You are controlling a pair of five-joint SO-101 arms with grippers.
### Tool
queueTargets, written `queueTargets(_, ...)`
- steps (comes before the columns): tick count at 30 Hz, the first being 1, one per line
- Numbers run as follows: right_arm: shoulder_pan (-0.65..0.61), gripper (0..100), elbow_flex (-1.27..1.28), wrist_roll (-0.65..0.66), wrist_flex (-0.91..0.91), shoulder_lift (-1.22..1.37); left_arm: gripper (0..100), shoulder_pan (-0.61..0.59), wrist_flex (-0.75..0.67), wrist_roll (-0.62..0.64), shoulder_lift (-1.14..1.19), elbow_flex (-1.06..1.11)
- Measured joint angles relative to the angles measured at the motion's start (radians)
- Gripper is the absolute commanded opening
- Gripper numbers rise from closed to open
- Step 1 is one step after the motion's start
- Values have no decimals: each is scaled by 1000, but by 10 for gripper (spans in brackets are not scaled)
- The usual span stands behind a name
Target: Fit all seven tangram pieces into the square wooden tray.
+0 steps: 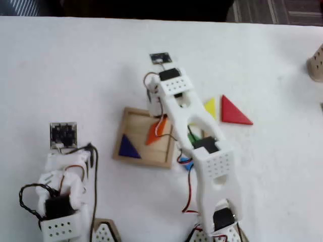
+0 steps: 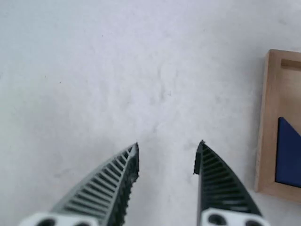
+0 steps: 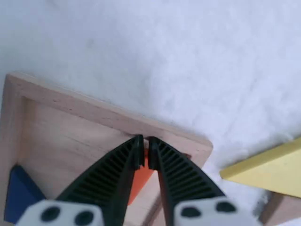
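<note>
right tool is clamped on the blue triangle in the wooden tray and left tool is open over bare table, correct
No: the right wrist view shows the right tool clamped on the orange piece; the blue triangle lies free in the wooden tray. The left tool is open over bare table.

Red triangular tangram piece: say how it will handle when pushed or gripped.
The red triangular tangram piece has crisp, straight edges, so it is probably stiff and won't flex. Lying flat on the white table, it should slide rather than roll or tip. Its low edges may be hard to pinch.
</note>
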Motion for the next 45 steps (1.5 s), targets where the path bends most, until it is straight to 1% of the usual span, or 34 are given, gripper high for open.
queueTargets(4, -2, 18, 3, 0, 55, 5, 207, 0, 0, 0, 0, 0)
queueTargets(15, 3, 18, 98, 0, 72, -21, 207, 0, 0, 0, 0, 0)
queueTargets(22, -34, 18, 350, 0, 69, -195, 207, 0, 0, 0, 0, 0)
queueTargets(28, -84, 17, 603, 3, -64, -402, 207, 0, 0, 0, 0, 0)
queueTargets(34, -92, 17, 681, 60, -112, -511, 207, 0, 0, 0, 0, 0)
queueTargets(37, -140, 17, 715, 100, -115, -540, 207, 0, 0, 0, 0, 0)
queueTargets(42, -284, 17, 783, 120, -144, -571, 207, 0, 0, 0, 0, 0)
queueTargets(45, -313, 17, 819, 121, -198, -571, 207, 0, 0, 0, 0, 0)
